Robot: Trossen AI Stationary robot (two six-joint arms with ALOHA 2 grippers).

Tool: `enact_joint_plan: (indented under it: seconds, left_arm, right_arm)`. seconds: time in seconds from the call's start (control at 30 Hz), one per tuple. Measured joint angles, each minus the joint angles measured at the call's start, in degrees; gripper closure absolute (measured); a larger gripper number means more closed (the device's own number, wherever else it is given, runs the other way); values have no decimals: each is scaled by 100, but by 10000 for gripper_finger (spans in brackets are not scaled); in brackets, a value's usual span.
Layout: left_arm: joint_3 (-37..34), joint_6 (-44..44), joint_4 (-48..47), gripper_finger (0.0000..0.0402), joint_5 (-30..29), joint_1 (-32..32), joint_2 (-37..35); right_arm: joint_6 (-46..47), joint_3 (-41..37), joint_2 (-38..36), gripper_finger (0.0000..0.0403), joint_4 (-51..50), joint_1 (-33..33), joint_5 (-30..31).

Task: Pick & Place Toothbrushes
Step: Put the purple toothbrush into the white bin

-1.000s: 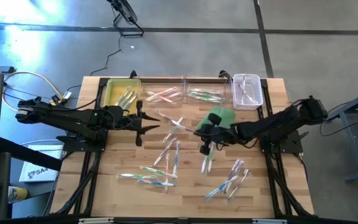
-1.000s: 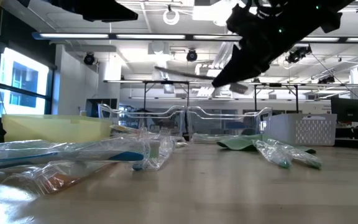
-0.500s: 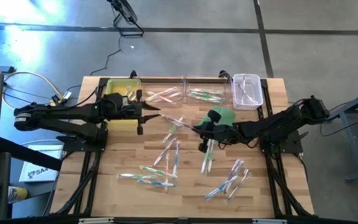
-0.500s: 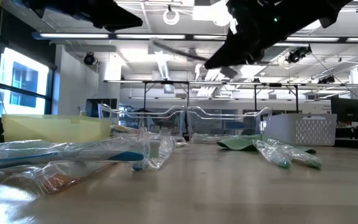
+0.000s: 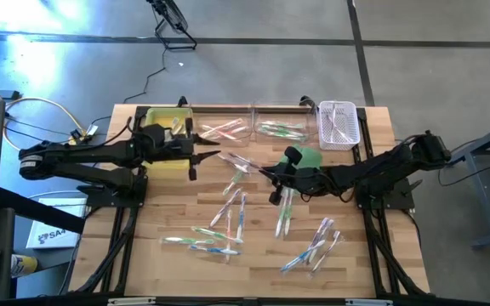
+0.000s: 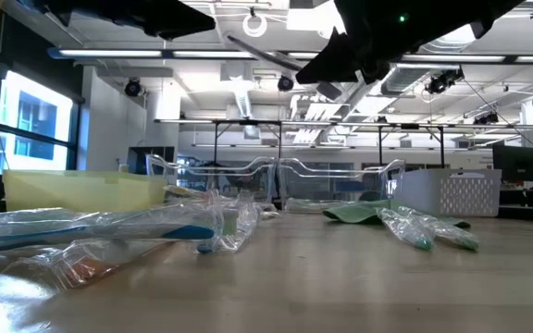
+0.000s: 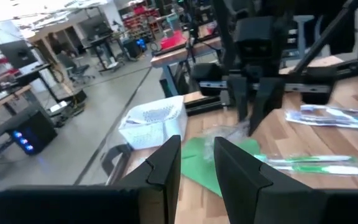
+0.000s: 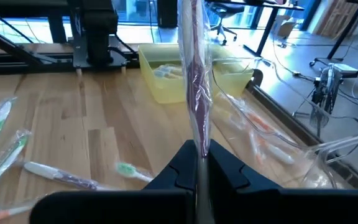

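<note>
Right now R gripper (image 5: 264, 175) fingers clamp a thin, glossy-wrapped toothbrush (image 8: 193, 93) above the slatted wood table (image 5: 347, 255); L gripper (image 5: 213, 155) fingers slightly apart, near yellow bin (image 5: 154, 121).

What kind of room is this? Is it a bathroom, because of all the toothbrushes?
No, probably a robot workshop or lab: a wooden table between two robot arms, sorting bins, and long ceiling lights over other workbenches.

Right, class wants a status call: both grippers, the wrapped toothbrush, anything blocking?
Right gripper shut on clear-wrapped purple toothbrush, lifted above the wooden table. Left gripper empty, beside yellow bin. Nothing blocking.
</note>
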Motion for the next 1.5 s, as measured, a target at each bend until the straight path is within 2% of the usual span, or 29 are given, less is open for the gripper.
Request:
enact_joint_plan:
  seconds: [0.33, 0.5, 0.7, 0.87, 1.0, 1.1, 1.43, 1.5]
  left_arm:
    - [0, 6, 116, 309, 129, 11, 389]
    - [0, 426, 134, 309, 127, 15, 512]
    - [-2, 452, 132, 306, 127, 15, 597]
    - [-4, 452, 316, 267, 127, 15, 595]
    - [-4, 324, 868, 218, 127, 15, 701]
    - [-6, -19, 1272, 196, 127, 14, 868]
    - [-9, -971, 1798, 190, 155, 13, 1477]
    - [-11, -1123, 2012, 190, 352, 15, 1602]
  right_arm:
    - [-322, 0, 0, 395, 157, 0, 136]
    - [-498, 0, 2, 395, 213, -13, 318]
    - [-623, 0, 2, 395, 389, -150, 322]
    - [-729, 0, 2, 395, 444, -227, 308]
    - [-786, 0, 2, 395, 586, -240, 300]
    - [-901, 0, 2, 395, 742, -240, 304]
    - [-1144, 0, 2, 395, 924, -188, 276]
    - [-1365, 0, 2, 395, 1036, -145, 253]
